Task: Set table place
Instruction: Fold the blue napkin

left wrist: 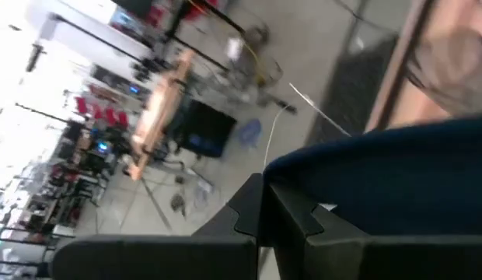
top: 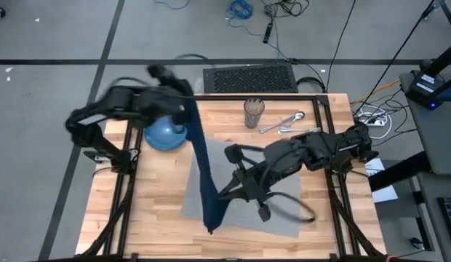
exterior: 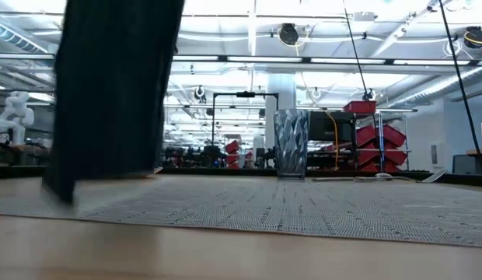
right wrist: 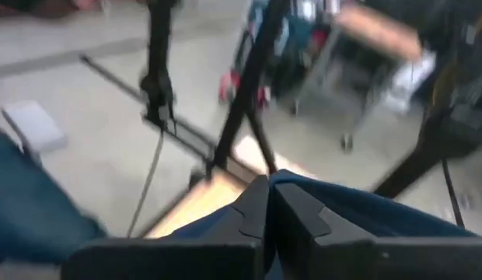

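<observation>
My grey mat [top: 280, 200] lies flat on the near middle of the wooden tabletop [top: 160, 196], with its long side going across from left to right. I think I am on the napkin step: my left gripper [top: 188, 109] and my right gripper [top: 225, 195] each pinch one end of the blue napkin [top: 204, 167], which hangs stretched between them, long way from far to near, over the mat's left edge. Next I should lower it flat beside the blue plate [top: 165, 135], cup [top: 254, 113] and silverware [top: 284, 122].
</observation>
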Available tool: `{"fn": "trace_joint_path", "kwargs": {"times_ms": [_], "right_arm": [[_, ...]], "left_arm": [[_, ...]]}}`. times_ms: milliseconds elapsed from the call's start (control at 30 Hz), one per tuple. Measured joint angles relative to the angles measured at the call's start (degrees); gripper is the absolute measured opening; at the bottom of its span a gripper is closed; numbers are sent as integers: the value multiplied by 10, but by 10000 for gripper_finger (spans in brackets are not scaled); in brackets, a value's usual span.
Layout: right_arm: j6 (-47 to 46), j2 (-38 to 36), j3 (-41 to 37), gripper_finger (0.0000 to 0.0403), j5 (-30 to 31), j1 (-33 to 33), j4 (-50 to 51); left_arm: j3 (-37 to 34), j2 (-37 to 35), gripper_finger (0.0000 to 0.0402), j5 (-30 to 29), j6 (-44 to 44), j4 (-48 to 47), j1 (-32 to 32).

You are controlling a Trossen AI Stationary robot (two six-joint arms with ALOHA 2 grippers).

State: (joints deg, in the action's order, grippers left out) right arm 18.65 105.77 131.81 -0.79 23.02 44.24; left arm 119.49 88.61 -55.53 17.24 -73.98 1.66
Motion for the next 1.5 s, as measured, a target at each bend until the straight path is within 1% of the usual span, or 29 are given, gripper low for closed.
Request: {"fn": "trace_joint_path", "kwargs": {"times_ms": [100, 233, 333, 433, 567, 767, 867, 967, 1100, 1167, 1233, 1400, 1500], "right_arm": [[-28, 12, 0, 0, 56, 14, 55], [-82, 15, 0, 0, 101, 33, 140], [-128, 17, 0, 0, 135, 47, 210], [-174, 20, 0, 0, 155, 61, 274], [-229, 28, 0, 0, 160, 72, 340], [-303, 42, -1, 0, 174, 86, 422], [-353, 44, -1, 0, 166, 95, 451], [-395, 45, -2, 0, 147, 102, 456], [-427, 45, -3, 5, 138, 114, 457], [-443, 45, -3, 19, 138, 117, 458], [-458, 45, -3, 41, 139, 117, 458], [-483, 45, -4, 110, 141, 120, 458], [-485, 45, -4, 137, 141, 122, 458]], "left_arm": [[-34, 31, 0, 43, 24, 64, 24], [-75, 56, 0, 101, 59, 168, 42], [-96, 80, 0, 130, 72, 207, 53], [-111, 101, 0, 150, 71, 215, 59], [-122, 121, 0, 172, 71, 240, 62], [-135, 146, 0, 210, 72, 306, 62], [-136, 155, 0, 214, 72, 317, 63], [-136, 169, 0, 230, 72, 317, 63], [-136, 185, 1, 274, 72, 325, 62], [-136, 192, 11, 290, 72, 336, 62], [-136, 194, 30, 297, 72, 340, 62], [-136, 198, 102, 306, 71, 377, 58], [-136, 196, 143, 306, 71, 391, 52]]}}
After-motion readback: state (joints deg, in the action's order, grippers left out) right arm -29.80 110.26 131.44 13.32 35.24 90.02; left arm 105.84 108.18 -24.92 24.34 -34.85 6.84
